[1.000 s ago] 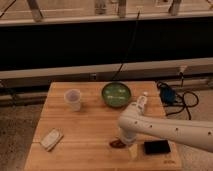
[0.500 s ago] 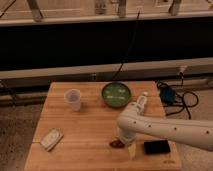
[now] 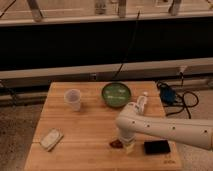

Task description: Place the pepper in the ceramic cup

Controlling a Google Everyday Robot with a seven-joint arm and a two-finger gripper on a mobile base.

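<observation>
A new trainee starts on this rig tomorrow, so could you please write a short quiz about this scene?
1. True or false: the pepper already lies inside the ceramic cup.
2. Where is the pincer? A) over the cup B) low beside the pepper C) inside the cup
3. Fill in: between the cup and the white bottle stands a green ____.

Key: 1 false, it lies on the wood; 2 B; 3 bowl.
</observation>
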